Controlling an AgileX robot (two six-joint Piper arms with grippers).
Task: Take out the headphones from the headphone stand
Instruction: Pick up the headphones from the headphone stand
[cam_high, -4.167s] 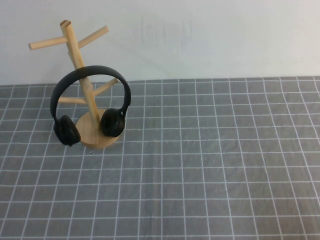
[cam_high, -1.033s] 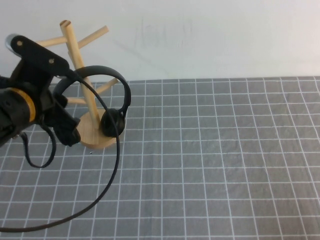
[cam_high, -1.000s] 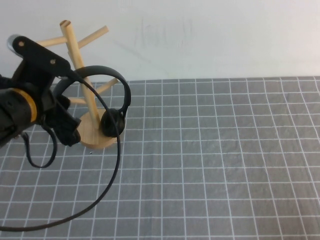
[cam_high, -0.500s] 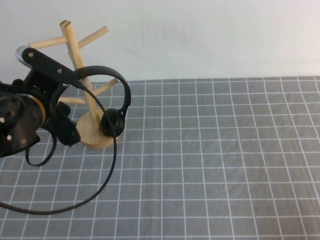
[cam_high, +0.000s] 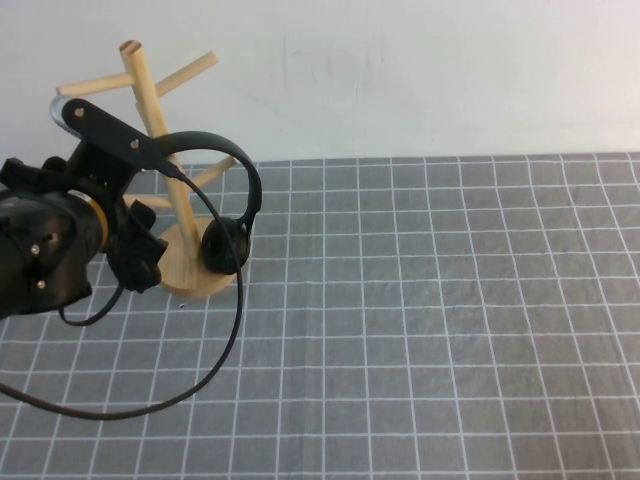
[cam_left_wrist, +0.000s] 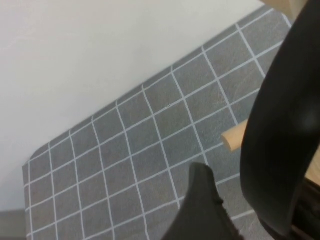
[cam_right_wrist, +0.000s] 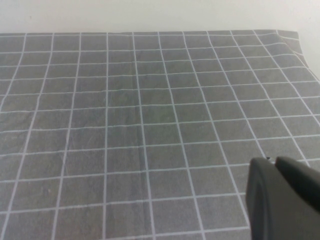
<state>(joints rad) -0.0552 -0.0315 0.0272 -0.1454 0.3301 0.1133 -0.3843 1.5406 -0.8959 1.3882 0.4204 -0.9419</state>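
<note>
The black headphones hang on the wooden headphone stand, with the right ear cup in front of the round base. My left gripper is at the headphones' left side and covers most of the left ear cup. In the left wrist view one finger is on one side of the headband, with a gap between them, and a peg tip shows behind. The gripper is open, not clamped. My right gripper is shut and empty over bare cloth; it is outside the high view.
The grey checked cloth covers the table up to the white wall. The left arm's black cable loops over the cloth in front of the stand.
My left arm has come in from the left and moved up close to the headphones' left side. The headphones and the stand have not moved.
</note>
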